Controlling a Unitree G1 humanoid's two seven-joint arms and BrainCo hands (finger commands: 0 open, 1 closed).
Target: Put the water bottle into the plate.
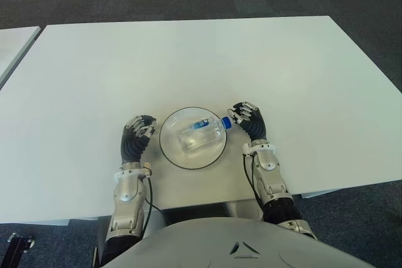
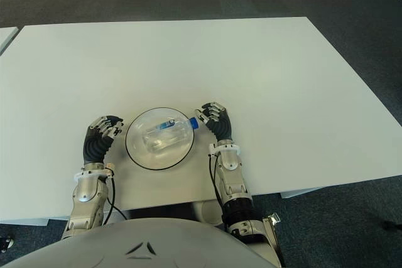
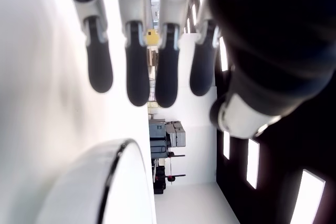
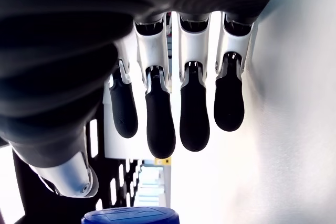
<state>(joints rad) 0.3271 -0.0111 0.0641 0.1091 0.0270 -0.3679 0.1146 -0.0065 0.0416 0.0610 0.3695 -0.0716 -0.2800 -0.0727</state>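
- Left eye view shows a broad white table [image 1: 188, 54] reaching from the robot to the dark carpet.
- Near the table's front edge sits the round plate [image 1: 173, 155], dark-rimmed.
- The water bottle [image 1: 201, 135] lies on its side in the plate, its blue cap [image 1: 225, 122] pointing toward the right hand and reaching about to the rim.
- Right hand [image 1: 247, 117] is just beside the cap, fingers [image 4: 160, 121] loosely curled and holding nothing; contact is hard to judge.
- Left hand [image 1: 139, 127] is just left of the plate, fingers [image 3: 137, 74] relaxed and empty.
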